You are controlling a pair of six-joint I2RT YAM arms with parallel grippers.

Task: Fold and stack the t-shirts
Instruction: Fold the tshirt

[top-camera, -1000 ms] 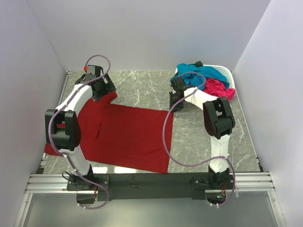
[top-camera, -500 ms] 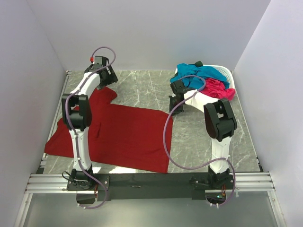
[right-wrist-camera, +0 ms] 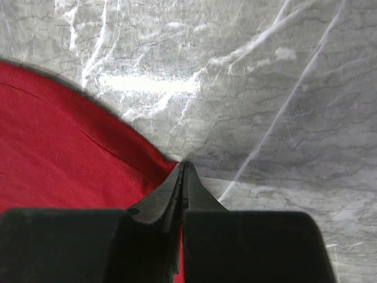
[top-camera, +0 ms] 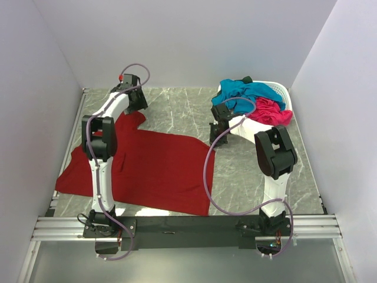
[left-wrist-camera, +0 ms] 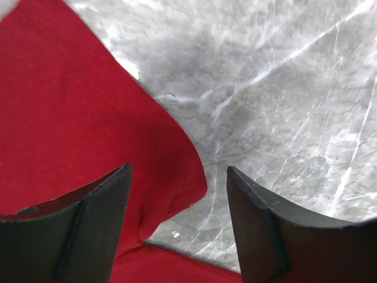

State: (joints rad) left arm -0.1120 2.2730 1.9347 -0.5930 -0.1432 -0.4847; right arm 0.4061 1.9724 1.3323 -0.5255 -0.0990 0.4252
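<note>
Alignment along the upper edge of the dark red cotton short-sleeved t-shirt [top-camera: 159,168] is what the coming move turns on. Seen from overhead, the shirt lies spread flat on the grey marbled worktop [top-camera: 177,109], left of centre. Its long axis runs across the frame, with the sleeves toward the left and the straight hem at the right. The left fingers [left-wrist-camera: 177,174] hover at the upper left of that view, over the tip of the upper sleeve. In the left wrist view they stand wide apart, one over red cloth and one over bare stone, and the rounded sleeve tip lies between them with nothing pinched. The right fingers [right-wrist-camera: 184,168] are pressed together on the hem's upper right corner. A thin sliver of red shows between them low in the right wrist view, so that corner looks caught. Each arm is therefore at the end of the upper edge nearer to it. The left fingers would need to close on the sleeve tip before that edge could be lifted evenly and carried down the frame toward the lower edge. The teal-blue cloth t-shirt [top-camera: 247,91] and the hot pink cloth t-shirt [top-camera: 272,111] lie heaped in the white latticed plastic basket [top-camera: 283,89] at the upper right, near the right arm and well apart from the left.
</note>
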